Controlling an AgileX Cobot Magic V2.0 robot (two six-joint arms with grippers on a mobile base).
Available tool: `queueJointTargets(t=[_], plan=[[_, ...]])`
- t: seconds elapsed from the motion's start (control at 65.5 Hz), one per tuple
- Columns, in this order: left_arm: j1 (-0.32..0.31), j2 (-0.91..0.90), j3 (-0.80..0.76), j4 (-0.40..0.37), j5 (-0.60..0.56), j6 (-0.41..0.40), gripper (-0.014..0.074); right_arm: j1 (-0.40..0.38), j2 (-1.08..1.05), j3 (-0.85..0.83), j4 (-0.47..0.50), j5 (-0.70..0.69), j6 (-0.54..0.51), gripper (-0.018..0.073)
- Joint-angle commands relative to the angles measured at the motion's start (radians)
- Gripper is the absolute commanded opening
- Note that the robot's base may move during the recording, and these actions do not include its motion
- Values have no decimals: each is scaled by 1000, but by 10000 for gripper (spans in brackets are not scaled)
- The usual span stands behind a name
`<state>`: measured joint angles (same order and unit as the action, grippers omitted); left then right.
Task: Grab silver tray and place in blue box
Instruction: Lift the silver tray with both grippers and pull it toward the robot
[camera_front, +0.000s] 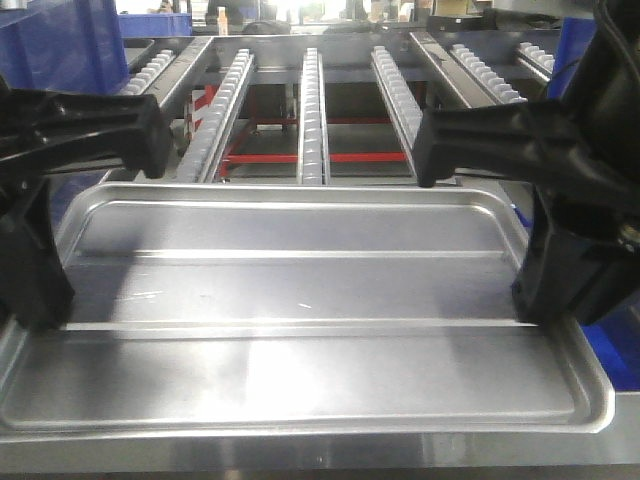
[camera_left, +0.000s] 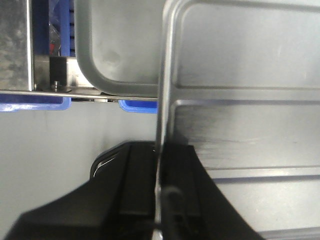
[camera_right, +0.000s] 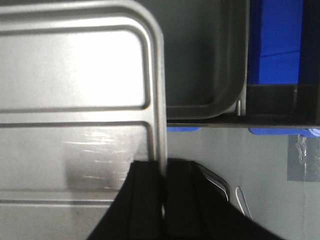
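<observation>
The silver tray (camera_front: 300, 290) fills the front view, lying level, its two long ridges running left to right. My left gripper (camera_front: 40, 300) is shut on its left rim; in the left wrist view the black fingers (camera_left: 135, 190) pinch the thin rim (camera_left: 161, 100) edge-on. On the right rim, my right gripper (camera_front: 535, 300) is shut too, and its fingers (camera_right: 145, 200) clamp the rim (camera_right: 159, 100) in the right wrist view. A bright-blue box wall (camera_right: 275, 45) shows beyond the tray's right corner; only part of it is in view.
A roller conveyor (camera_front: 312, 110) with a grey frame runs away behind the tray. A second grey tray (camera_left: 115, 55) (camera_right: 210, 65) lies beyond the held one's corners. Another blue crate (camera_front: 60, 40) stands at the back left. A metal table edge (camera_front: 300, 450) runs along the front.
</observation>
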<state>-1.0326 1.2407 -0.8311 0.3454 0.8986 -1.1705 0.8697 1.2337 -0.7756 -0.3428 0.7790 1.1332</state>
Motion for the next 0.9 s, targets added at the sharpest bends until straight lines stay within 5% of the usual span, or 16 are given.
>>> queueJointTargets(t=[0.0,0.886], plan=[[-4,-30,-24,32,10,-10,-6,-1,-29,-23,-51,-9,4,59],[-4,-30,-24,32,10,-10,-6,-1,-29,-23,-51,-9,4,59]])
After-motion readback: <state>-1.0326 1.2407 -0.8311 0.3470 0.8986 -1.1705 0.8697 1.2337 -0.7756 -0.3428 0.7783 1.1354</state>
